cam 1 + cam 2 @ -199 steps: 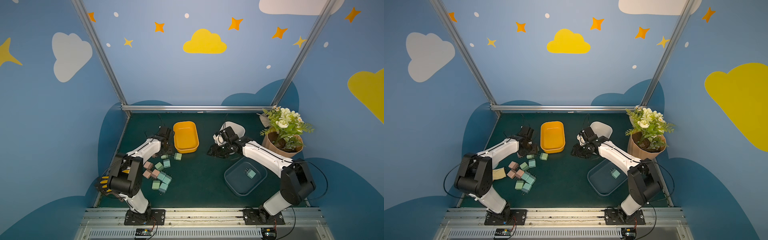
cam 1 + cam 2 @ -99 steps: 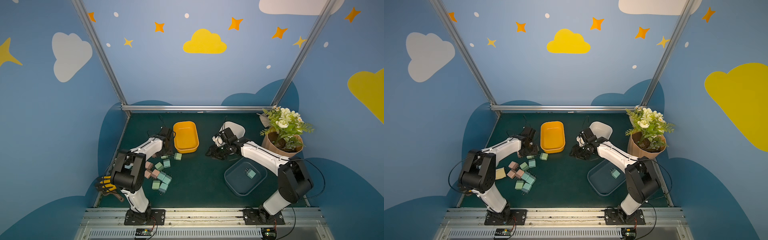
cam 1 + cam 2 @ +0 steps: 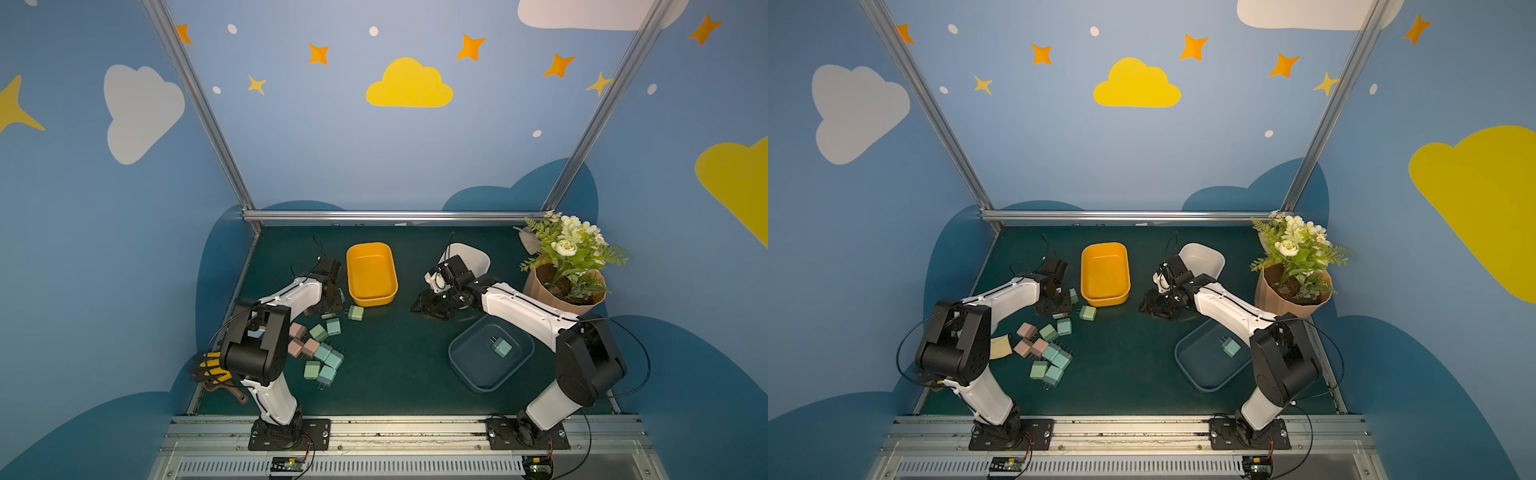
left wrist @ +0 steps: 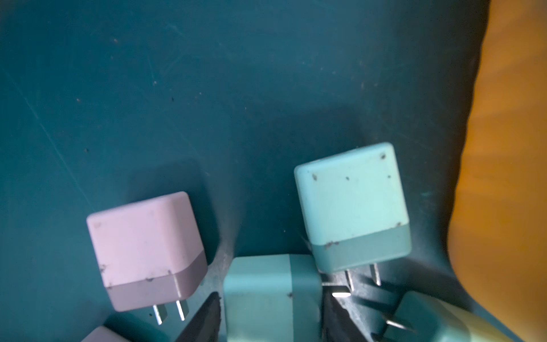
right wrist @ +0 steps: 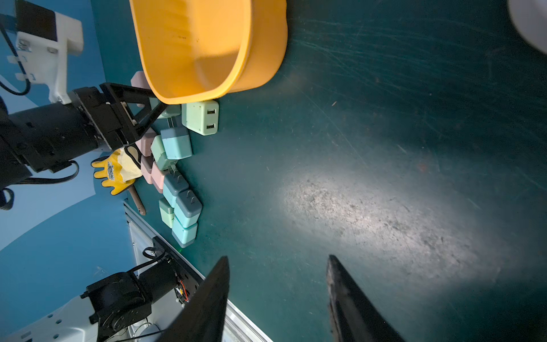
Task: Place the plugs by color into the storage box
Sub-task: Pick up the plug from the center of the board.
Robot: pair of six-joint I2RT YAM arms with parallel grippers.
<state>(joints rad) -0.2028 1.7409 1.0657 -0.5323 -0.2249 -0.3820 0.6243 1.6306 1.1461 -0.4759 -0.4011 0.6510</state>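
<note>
Left tool [image 3: 331,306]: it sits low on the desk [image 3: 395,386] at centre left in both top views, just beside the near left corner of the yellow bin [image 3: 374,300]. In the left wrist view its two dark fingers [image 4: 207,316] press against opposite sides of a teal plug [image 4: 260,284], so it is gripping that plug.
Right tool [image 3: 428,311]: it hangs low over bare desk, right of centre in both top views, between the yellow bin and the storage box [image 3: 456,361]. The right wrist view shows its jaws parted with nothing between them.
Teal plug: it lies on the desk with a light teal plug [image 4: 352,201] just beside it on one side and a pink plug [image 4: 142,248] near it on the other.
Plugs [image 3: 320,353]: a loose cluster of pink, pale green and teal pieces sits lower left of centre in both top views, many of them touching. One pale green plug [image 3: 356,312] lies apart, just below the yellow bin's near edge.
Storage box: dark teal and set at an angle, lower right of centre. It holds a single mint plug [image 3: 500,347].
White bin [image 3: 476,259]: upper right of centre, behind the right arm's wrist.
Potted plant [image 3: 569,257]: at the right edge of the desk.
Yellow glove [image 3: 212,366]: at the desk's left edge, partly hidden by the left arm.
</note>
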